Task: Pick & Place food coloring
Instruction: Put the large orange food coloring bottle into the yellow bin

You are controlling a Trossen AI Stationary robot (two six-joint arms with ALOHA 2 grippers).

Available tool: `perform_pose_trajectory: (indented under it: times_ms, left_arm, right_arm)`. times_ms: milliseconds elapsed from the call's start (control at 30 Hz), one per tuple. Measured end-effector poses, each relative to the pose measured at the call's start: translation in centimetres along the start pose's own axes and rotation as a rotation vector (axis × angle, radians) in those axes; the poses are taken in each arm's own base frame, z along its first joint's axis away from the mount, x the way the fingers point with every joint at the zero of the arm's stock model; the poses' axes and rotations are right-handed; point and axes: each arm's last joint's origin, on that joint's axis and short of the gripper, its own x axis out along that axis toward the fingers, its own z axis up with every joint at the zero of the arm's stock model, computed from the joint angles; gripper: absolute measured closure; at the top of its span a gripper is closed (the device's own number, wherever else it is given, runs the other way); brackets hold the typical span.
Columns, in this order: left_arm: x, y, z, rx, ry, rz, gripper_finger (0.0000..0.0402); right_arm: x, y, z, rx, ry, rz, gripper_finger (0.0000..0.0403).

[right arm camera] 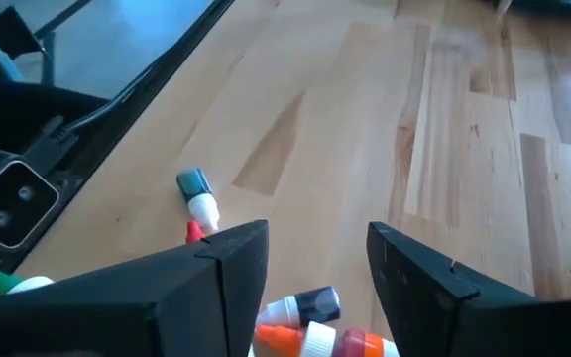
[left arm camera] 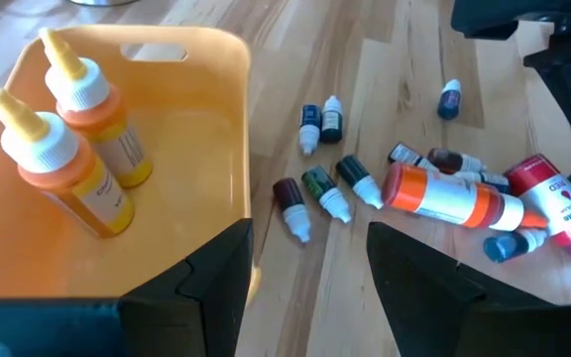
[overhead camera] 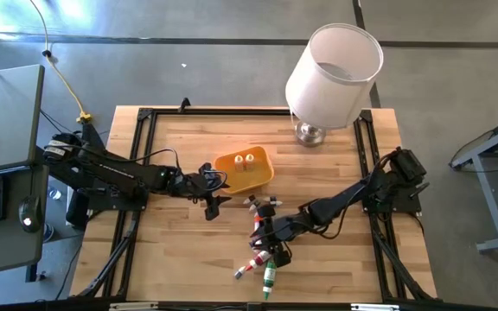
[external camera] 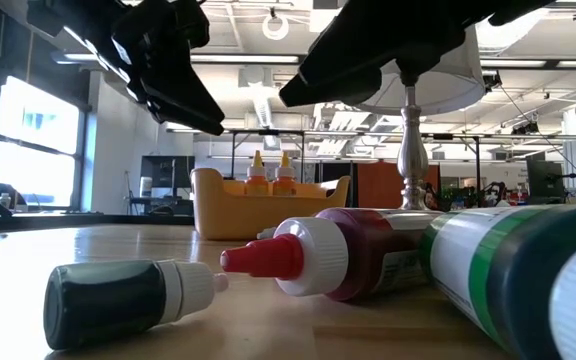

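Observation:
The food coloring lies in a loose heap (overhead camera: 262, 250) on the wooden table near its front edge: small vials (left arm camera: 325, 190), an orange-and-white bottle (left arm camera: 454, 198) and a red one (external camera: 338, 255), all on their sides. Two orange bottles (left arm camera: 77, 149) stand upright in the orange tray (overhead camera: 264, 171). My right gripper (right arm camera: 315, 268) hangs open just above the heap, with a dark vial (right arm camera: 310, 302) showing on the table below the gap between its fingers. My left gripper (left arm camera: 310, 288) is open and holds nothing, in the air beside the tray's left near corner.
A lamp with a white shade (overhead camera: 331, 73) stands at the table's far right, its metal base (overhead camera: 311, 134) to the right of the tray and farther back. Black frame rails (overhead camera: 145, 155) run along the table's edges. Bare wood lies to the left and right of the heap.

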Motion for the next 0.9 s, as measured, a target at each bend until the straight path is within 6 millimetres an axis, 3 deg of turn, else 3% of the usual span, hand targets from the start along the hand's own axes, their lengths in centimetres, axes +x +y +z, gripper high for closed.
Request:
perform_pose_trajectory:
  times_ms: [900]
  left_arm:
    - [0.0, 0.2, -0.1, 0.006, 0.007, 0.039, 0.0205]
  right_arm:
    - [0.1, -1.0, 0.1, 0.191, -0.010, -0.031, 0.0197]
